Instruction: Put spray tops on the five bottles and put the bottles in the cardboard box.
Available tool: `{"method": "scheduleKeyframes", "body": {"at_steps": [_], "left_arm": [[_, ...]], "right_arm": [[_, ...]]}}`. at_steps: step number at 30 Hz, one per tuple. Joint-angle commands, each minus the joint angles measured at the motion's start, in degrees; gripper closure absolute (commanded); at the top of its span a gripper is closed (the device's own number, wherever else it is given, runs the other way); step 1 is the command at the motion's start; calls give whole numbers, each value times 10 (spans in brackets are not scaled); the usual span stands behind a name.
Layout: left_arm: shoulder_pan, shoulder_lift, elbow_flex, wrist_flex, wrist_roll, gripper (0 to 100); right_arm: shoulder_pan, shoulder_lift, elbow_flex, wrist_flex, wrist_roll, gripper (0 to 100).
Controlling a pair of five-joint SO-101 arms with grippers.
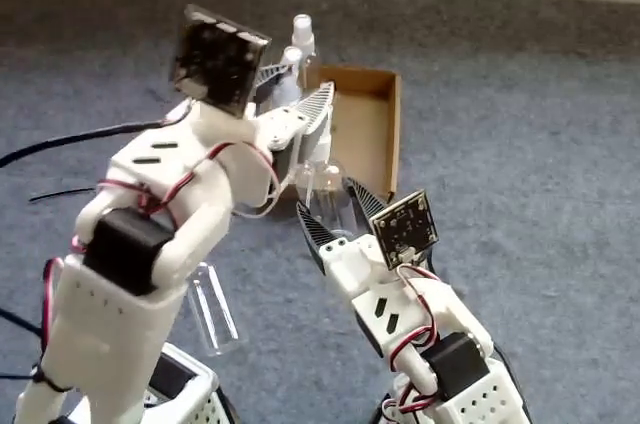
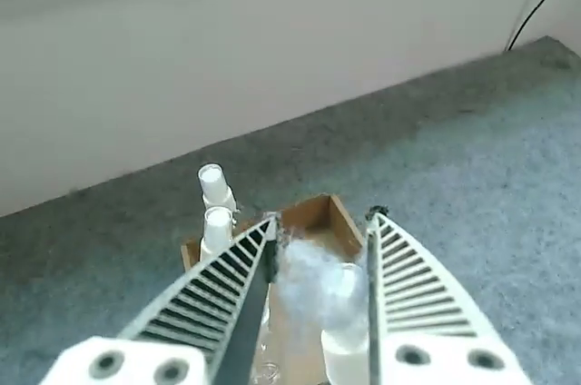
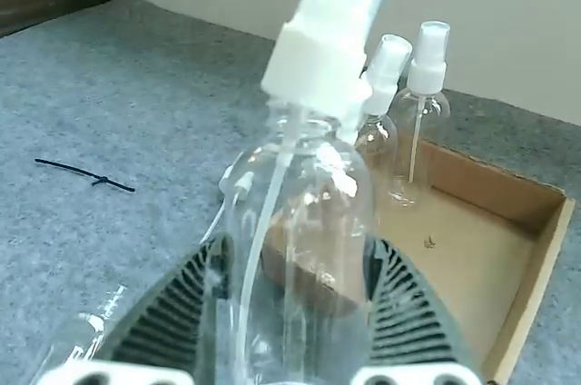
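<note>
Beside the cardboard box (image 1: 392, 134), at its near edge, the right gripper (image 1: 325, 196) pinches a clear bottle (image 1: 322, 182) upright by its body. A white spray top (image 3: 331, 31) sits crooked on this bottle's neck. Above that same edge of the box, the left gripper (image 2: 322, 219) hangs with its jaws spread either side of the top. Two capped bottles (image 1: 298, 44) stand at the box's far corner. One loose bottle (image 1: 212, 309) lies on the grey carpet (image 1: 520, 244), well apart from the box.
</note>
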Motion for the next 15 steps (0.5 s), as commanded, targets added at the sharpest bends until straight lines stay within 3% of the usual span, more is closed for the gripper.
{"method": "scheduleKeyframes", "body": {"at_steps": [1,15], "left_arm": [[-5,29,-19,-13,-6,854],[-41,-95,144,2,-55,854]], "right_arm": [[4,-7,-5,-13,-6,995],[5,-7,-8,-13,-6,995]]}}
